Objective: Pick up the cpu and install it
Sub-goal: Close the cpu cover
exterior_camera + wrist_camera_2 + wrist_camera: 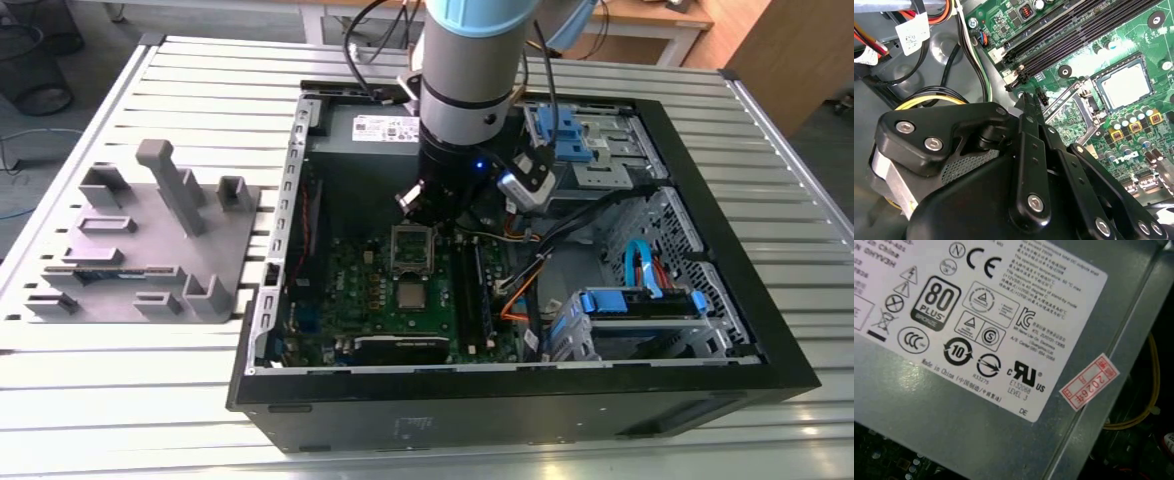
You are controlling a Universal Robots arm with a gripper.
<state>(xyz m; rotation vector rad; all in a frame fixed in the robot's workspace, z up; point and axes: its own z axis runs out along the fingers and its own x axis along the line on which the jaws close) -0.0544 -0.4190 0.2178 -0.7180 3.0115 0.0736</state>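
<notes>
While the cpu (1124,88) lies flat in its socket on the green motherboard (400,300) inside the open computer case (534,400), the gripper (430,205) hangs just above it, its fingers shut on nothing.

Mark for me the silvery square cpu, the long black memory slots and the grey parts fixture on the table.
Silvery square cpu (1126,86): second wrist view, centre of its metal top.
Long black memory slots (1079,31): second wrist view, midway along one slot.
Grey parts fixture (134,250): exterior view, its flat base.
</notes>
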